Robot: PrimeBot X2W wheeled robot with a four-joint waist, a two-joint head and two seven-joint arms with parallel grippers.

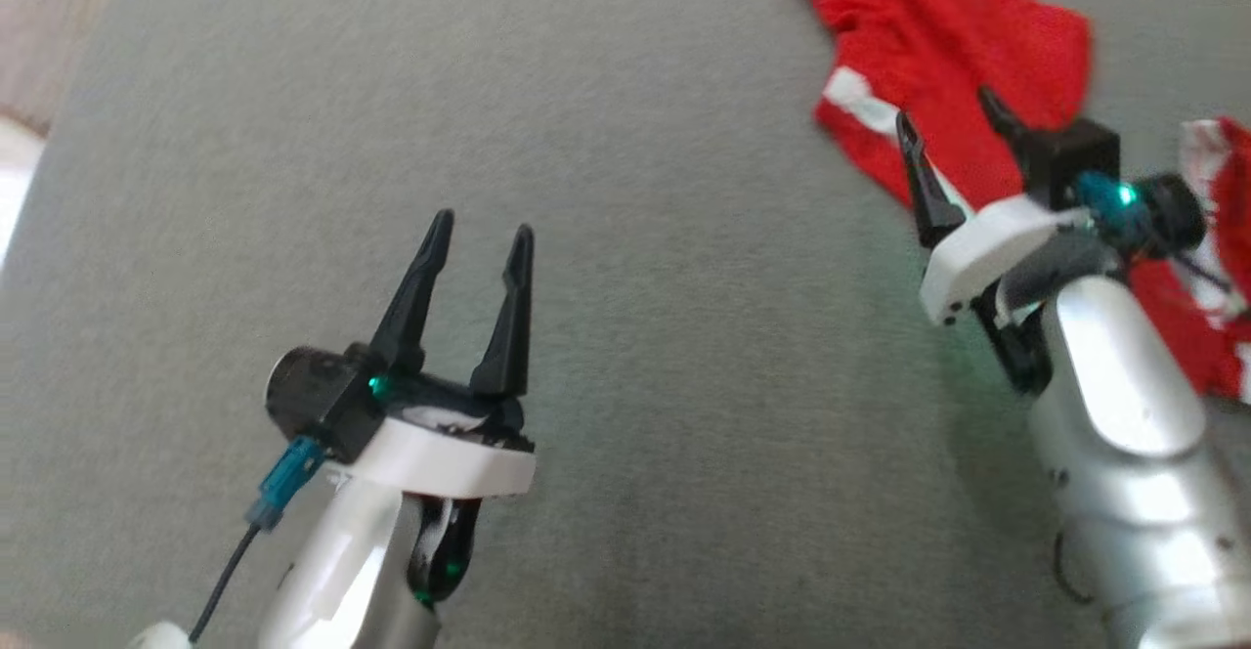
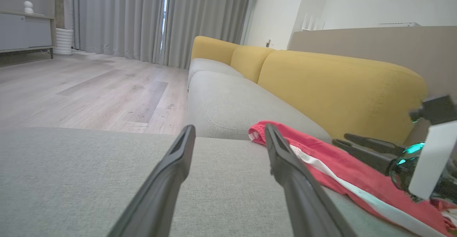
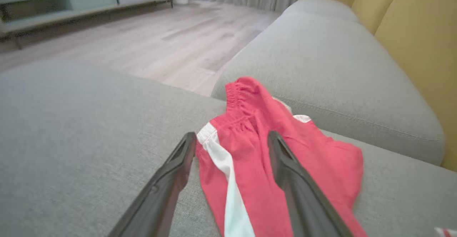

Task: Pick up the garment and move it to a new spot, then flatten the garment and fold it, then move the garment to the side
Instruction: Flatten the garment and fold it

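Garment (image 1: 928, 33) first, A says. Where is it lying?

B: On the grey seat cushion (image 1: 635, 287), at its far right corner in the head view. It is red with a white stripe and lies rumpled, not spread. In the right wrist view its gathered waistband reaches the cushion's far edge, where the next cushion begins.

A: And the right gripper (image 1: 946, 109)?

B: Above that same corner of the cushion, jaws apart, nothing between them. The two fingers straddle the striped edge of the cloth. Whether the tips touch the fabric I cannot tell.

A: The left gripper (image 1: 485, 223)?

B: Over the bare near-middle of the cushion, well apart from the cloth, jaws apart and holding nothing.

A: So how far along are we?

B: At the very start, I judge. Nothing grips the cloth, and it shows no tidy fold or flat spread. The right arm looks lined up for the first pick, no more than that.

A: What is left?

B: Nearly all of it: close on the cloth, lift it, carry it to a new spot on the cushion, flatten it, fold it, then shift it aside.
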